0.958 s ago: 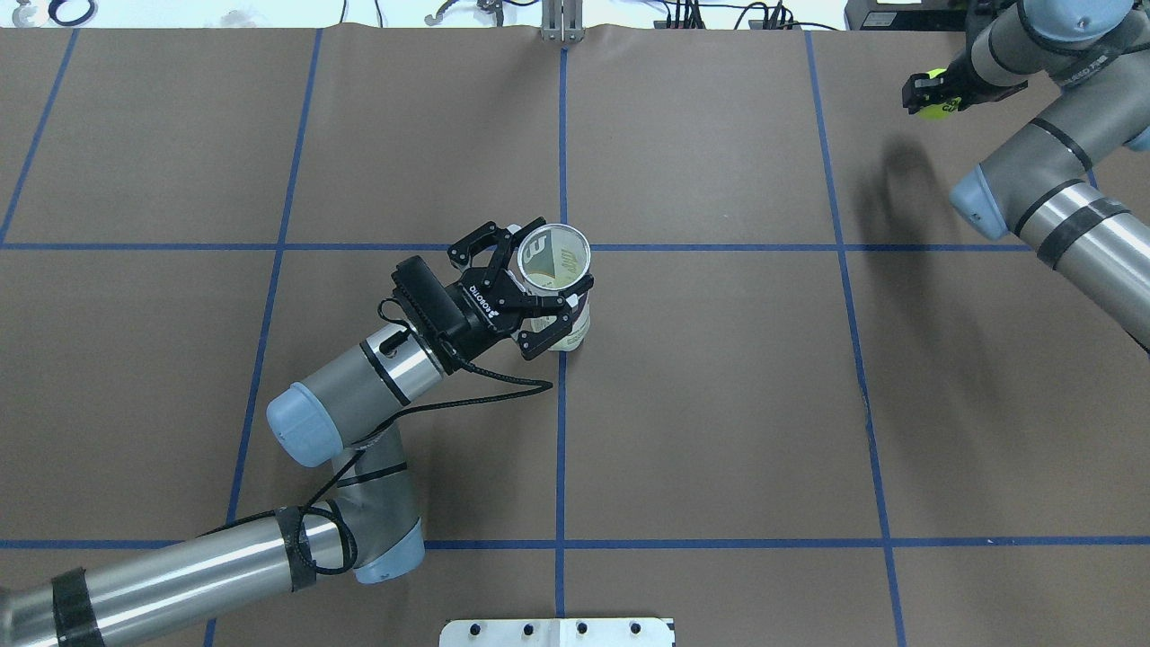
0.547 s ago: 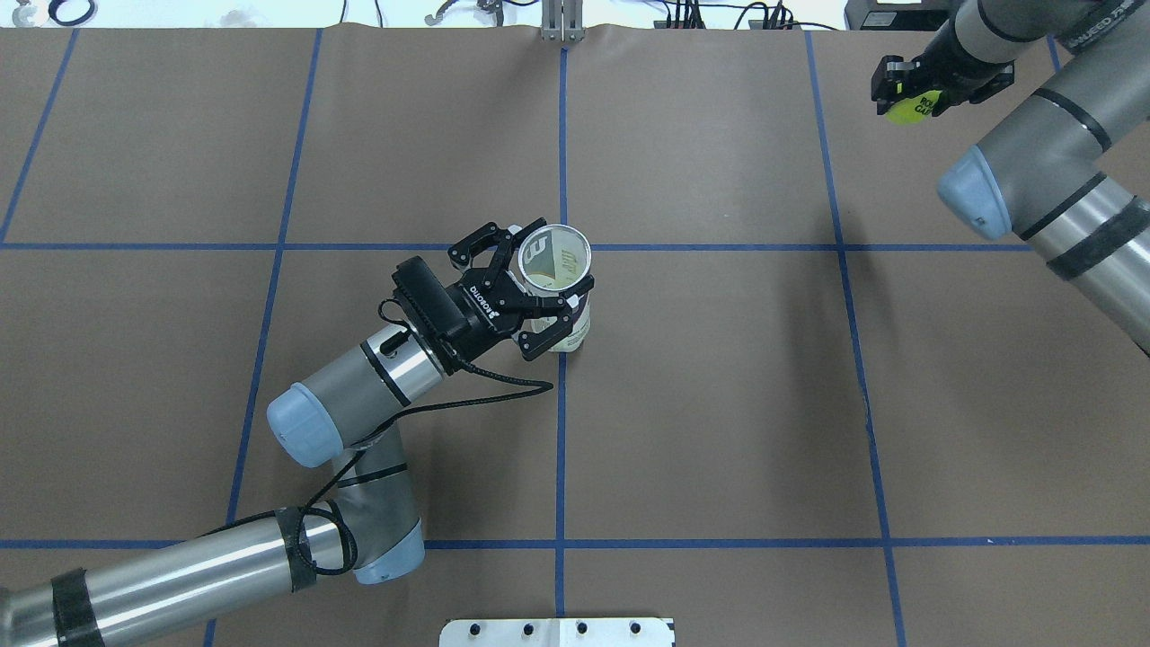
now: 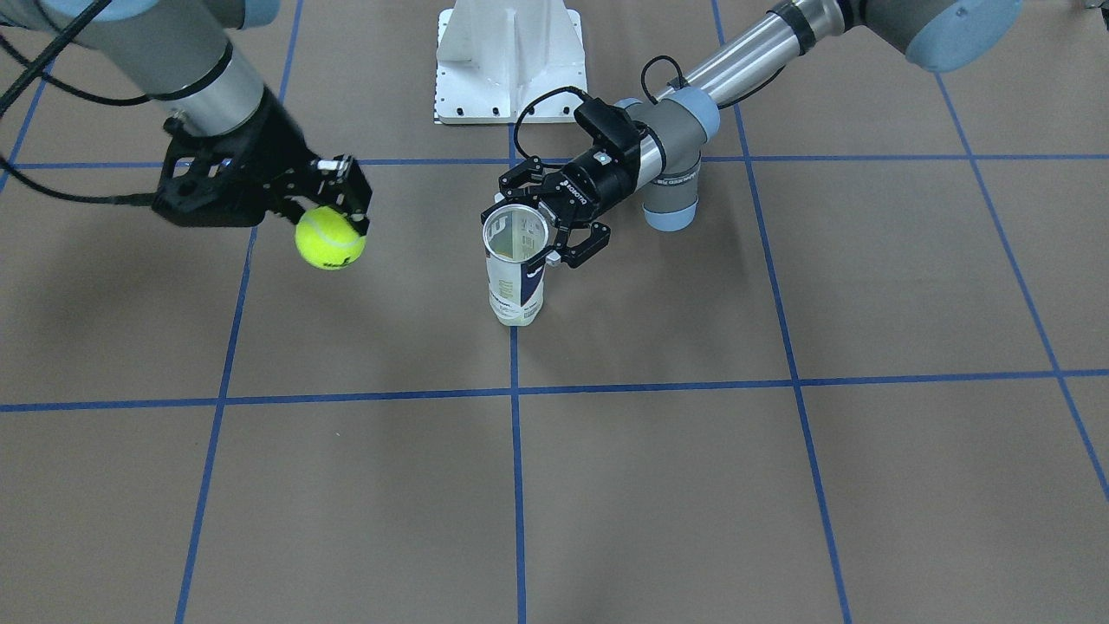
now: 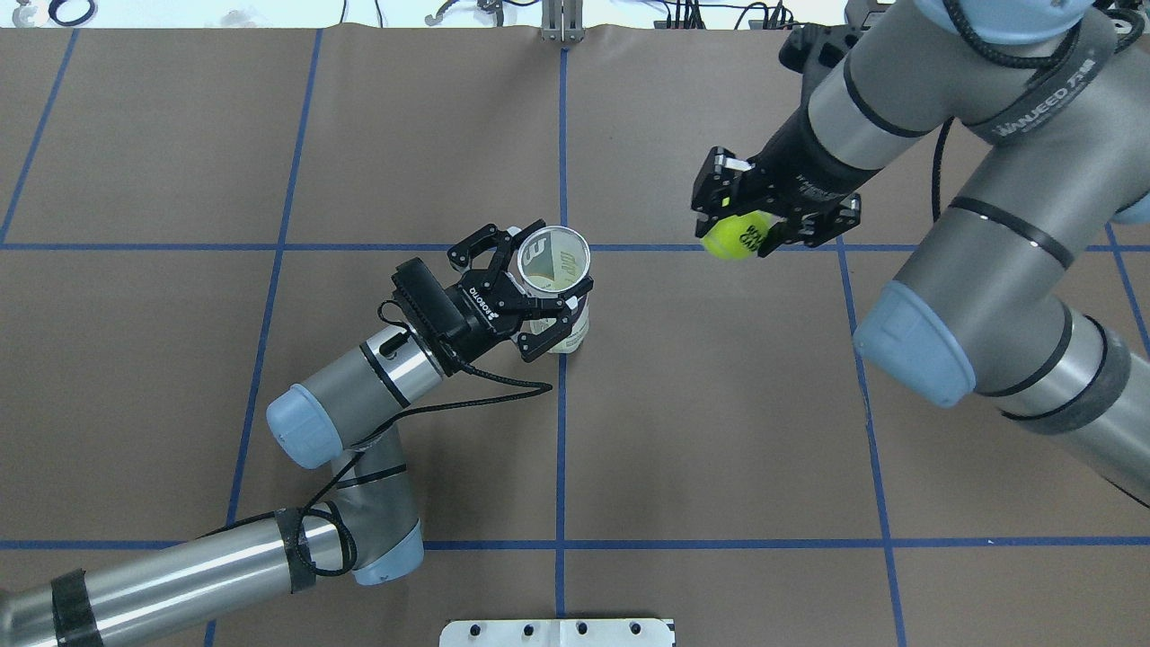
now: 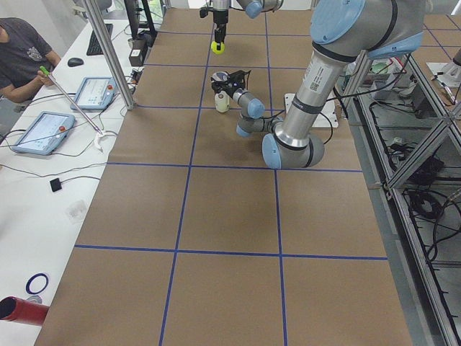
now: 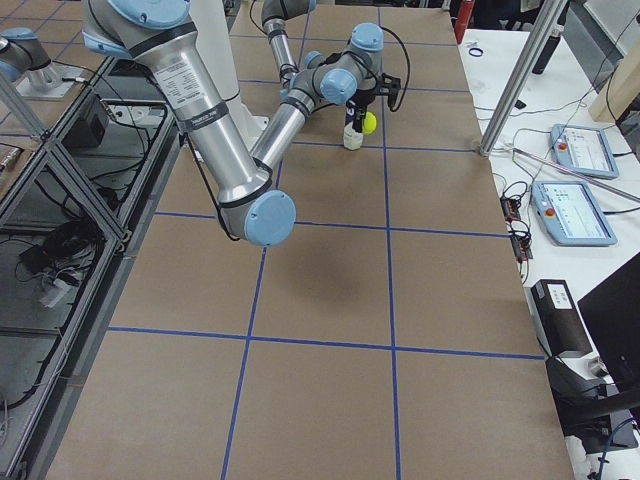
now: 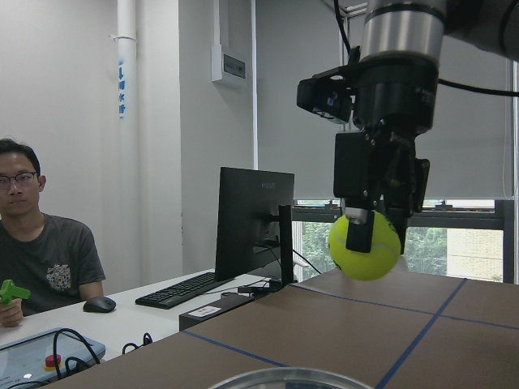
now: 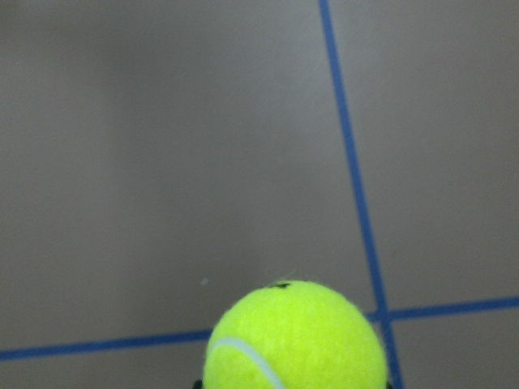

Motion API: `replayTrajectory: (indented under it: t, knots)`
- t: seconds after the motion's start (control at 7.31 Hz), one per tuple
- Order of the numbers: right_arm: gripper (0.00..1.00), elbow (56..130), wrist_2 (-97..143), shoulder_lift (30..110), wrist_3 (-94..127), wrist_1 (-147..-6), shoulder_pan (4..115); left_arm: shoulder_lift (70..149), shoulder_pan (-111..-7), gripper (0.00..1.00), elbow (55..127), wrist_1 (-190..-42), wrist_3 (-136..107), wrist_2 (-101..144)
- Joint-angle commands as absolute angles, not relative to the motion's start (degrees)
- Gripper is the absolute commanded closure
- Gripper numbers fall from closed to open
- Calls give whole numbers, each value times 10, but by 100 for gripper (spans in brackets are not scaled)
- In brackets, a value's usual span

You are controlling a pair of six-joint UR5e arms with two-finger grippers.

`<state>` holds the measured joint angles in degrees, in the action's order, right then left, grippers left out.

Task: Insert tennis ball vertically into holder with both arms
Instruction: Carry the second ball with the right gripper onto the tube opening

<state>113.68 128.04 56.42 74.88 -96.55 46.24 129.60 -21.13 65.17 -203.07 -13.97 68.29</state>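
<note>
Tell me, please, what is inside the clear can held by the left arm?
Through the can's open mouth only its inner wall and label show, no ball. Its very bottom is hard to make out. The tennis ball is off to the side.

A clear can (image 3: 516,293) with a white and navy label is stood upright, open-topped, clasped near its rim by the left gripper (image 3: 530,227), while a yellow-green tennis ball (image 3: 329,239) is held aloft, well apart, in the right gripper (image 3: 336,218).
</note>
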Motion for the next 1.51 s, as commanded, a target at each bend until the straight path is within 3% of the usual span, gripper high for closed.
replayTrajectory:
  t: [0.0, 1.37]
  knots:
    - [100, 1144, 1288, 509, 830, -968, 407, 1296, -210, 14, 650, -2030, -140, 683]
    - [100, 984, 1263, 417, 829, -877, 408, 1296, -208, 12, 652, -2030, -141, 682]
